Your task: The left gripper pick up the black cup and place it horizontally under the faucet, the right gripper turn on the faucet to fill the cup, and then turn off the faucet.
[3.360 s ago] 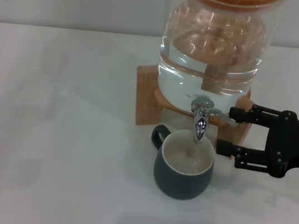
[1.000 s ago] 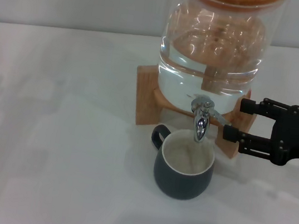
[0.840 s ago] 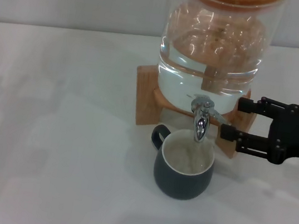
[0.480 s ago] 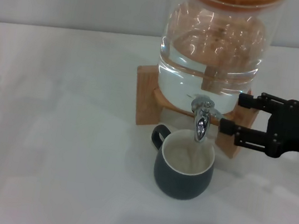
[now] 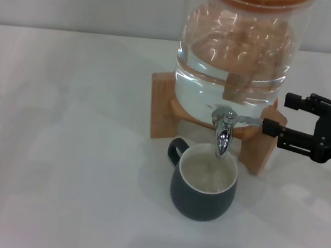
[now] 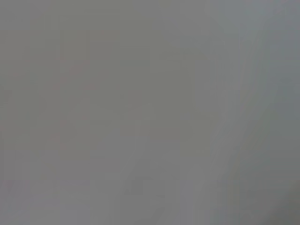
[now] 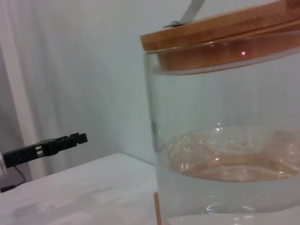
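The right claw [image 5: 274,113] is matte black throughout, with two long, slim, parallel fingers [image 5: 302,103] stepping out from a boxy black body. The finger links look blocky and notched along their edges. A small white label with dark print sits on the body's side, at 3 o'clock from the fingers.

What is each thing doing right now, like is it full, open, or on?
black cup: upright under the spout, holding water.
faucet: lever pointing sideways toward the right hand.
glass dispenser: lid on, partly filled with water.
right hand: open, fingertips by the lever's end.
left hand: empty, away from the dispenser.
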`<action>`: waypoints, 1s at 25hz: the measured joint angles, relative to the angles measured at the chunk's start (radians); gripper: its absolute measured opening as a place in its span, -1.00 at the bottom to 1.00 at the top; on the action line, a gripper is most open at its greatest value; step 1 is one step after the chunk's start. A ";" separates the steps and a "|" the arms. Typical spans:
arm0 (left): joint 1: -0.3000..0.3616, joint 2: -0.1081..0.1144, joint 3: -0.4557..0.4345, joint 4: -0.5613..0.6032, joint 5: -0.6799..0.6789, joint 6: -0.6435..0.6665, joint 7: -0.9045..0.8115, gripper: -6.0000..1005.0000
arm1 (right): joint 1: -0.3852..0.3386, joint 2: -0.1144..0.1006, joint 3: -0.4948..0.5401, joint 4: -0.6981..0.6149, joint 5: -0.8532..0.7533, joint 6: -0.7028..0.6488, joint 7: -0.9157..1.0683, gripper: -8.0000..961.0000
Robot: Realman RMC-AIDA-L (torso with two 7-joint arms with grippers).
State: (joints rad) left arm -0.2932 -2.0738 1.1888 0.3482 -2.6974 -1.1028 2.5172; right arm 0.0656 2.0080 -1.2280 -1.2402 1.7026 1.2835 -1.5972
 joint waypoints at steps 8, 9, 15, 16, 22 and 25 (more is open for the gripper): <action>-0.005 0.000 -0.001 0.000 0.001 0.000 0.000 0.54 | 0.023 0.001 0.006 0.030 0.013 -0.017 -0.008 0.58; -0.005 0.000 -0.004 0.000 0.002 0.000 0.000 0.54 | 0.025 0.001 0.006 0.031 0.014 -0.018 -0.009 0.58; -0.006 0.000 -0.012 -0.001 0.003 0.000 0.000 0.54 | 0.024 0.001 0.029 0.031 0.023 0.023 -0.010 0.58; -0.006 0.001 -0.013 -0.001 0.003 0.000 0.000 0.54 | 0.021 0.001 0.042 0.031 0.026 0.043 -0.011 0.58; -0.006 0.002 -0.066 0.000 0.008 0.000 0.000 0.54 | -0.028 0.001 0.216 0.040 0.068 0.215 -0.017 0.58; -0.005 0.005 -0.086 0.001 0.008 0.005 0.001 0.54 | -0.066 0.002 0.284 0.062 0.094 0.235 -0.048 0.59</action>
State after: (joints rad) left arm -0.2980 -2.0689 1.1024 0.3494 -2.6898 -1.0978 2.5182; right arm -0.0001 2.0096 -0.9437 -1.1783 1.7967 1.5186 -1.6450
